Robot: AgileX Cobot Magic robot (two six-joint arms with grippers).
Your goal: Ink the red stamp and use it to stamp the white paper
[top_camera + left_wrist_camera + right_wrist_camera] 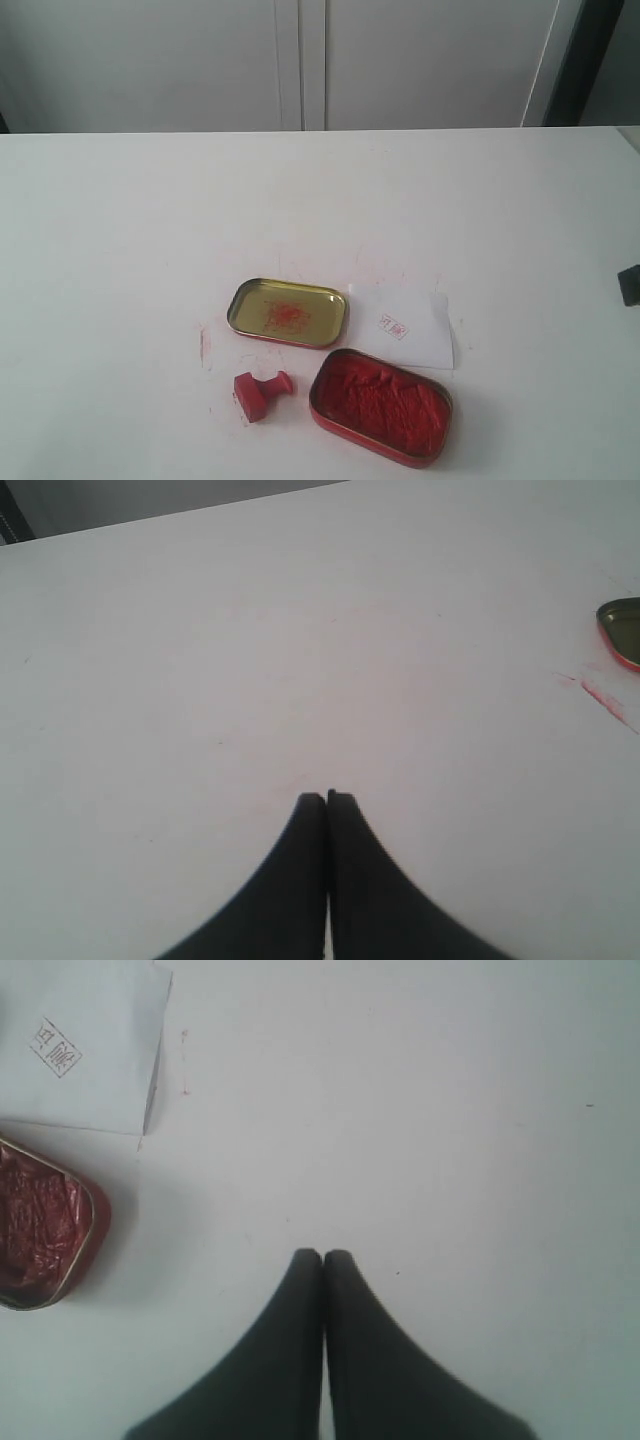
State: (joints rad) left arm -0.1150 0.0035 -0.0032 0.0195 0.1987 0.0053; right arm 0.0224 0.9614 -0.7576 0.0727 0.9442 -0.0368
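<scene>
The red stamp [262,392] lies on its side on the white table, left of the red tin of ink paste [381,406]. The white paper [403,322] with a small red imprint [394,327] lies just behind the tin; the right wrist view shows the same white paper [85,1045] and tin [40,1225]. My left gripper [327,798] is shut over bare table with nothing in it. My right gripper [322,1256] is shut too, empty, beside the tin. In the exterior view only a dark bit of the right arm [629,284] shows at the right edge.
The tin's gold-lined lid [287,312] lies open side up behind the stamp, with red smears inside; its edge [622,630] shows in the left wrist view. A red ink streak [204,345] marks the table left of the lid. A pale wall stands beyond the far table edge.
</scene>
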